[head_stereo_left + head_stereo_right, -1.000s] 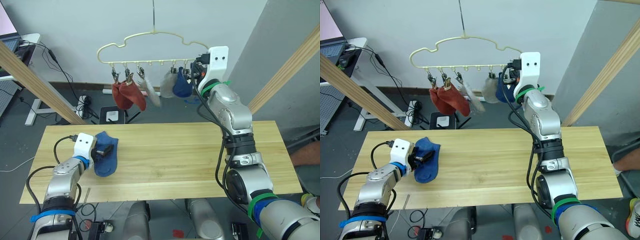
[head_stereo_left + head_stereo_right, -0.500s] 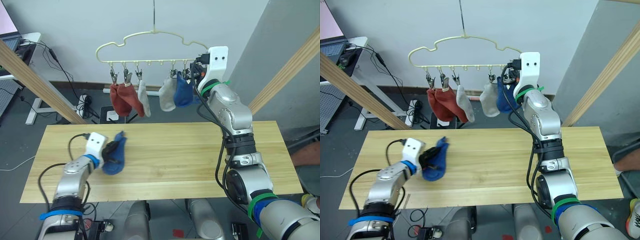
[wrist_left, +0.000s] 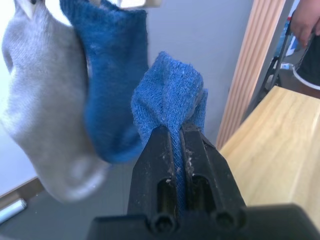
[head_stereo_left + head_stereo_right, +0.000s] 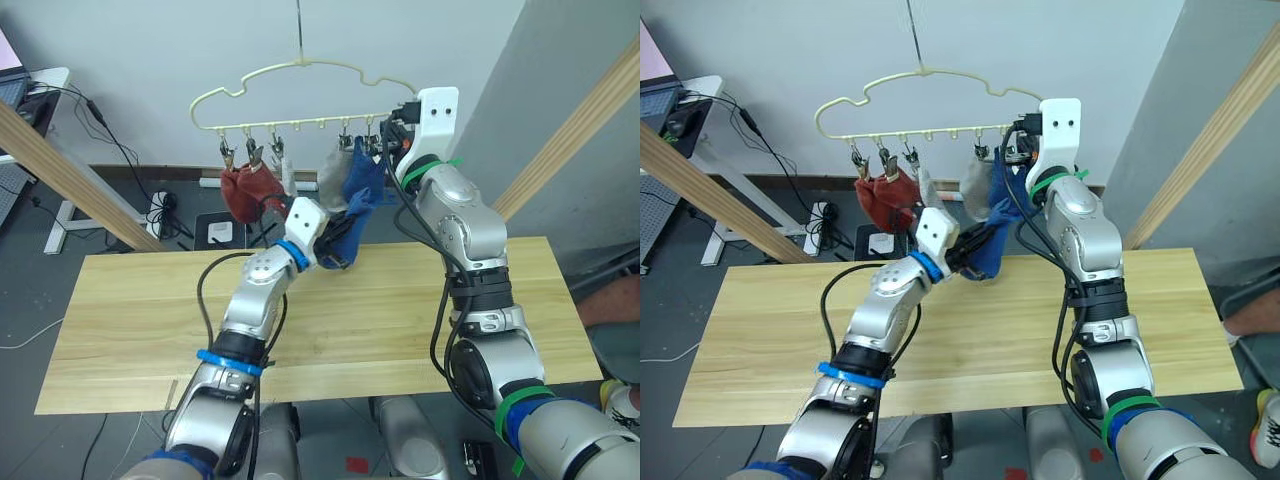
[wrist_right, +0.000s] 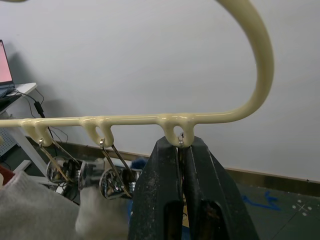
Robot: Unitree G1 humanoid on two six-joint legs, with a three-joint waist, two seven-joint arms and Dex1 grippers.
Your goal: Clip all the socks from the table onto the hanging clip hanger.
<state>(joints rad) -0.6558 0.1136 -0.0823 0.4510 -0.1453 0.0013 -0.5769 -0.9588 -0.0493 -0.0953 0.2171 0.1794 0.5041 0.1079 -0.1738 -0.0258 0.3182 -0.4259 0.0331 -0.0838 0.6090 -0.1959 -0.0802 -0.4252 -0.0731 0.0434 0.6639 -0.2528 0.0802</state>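
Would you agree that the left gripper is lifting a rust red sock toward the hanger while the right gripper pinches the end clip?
Not quite: the sock in the left gripper is blue, not rust red, as the left wrist view shows. The two rust red socks already hang from the clip hanger. The rest holds: the right gripper is closed on the end clip.

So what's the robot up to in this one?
It is pegging socks onto the pale yellow-green wire clip hanger. The left gripper is shut on a blue knit sock, raised off the light wooden plank table toward the hanger's right end. The right gripper is shut on the end clip there. Two rust red socks, two light grey socks and another blue sock already hang.
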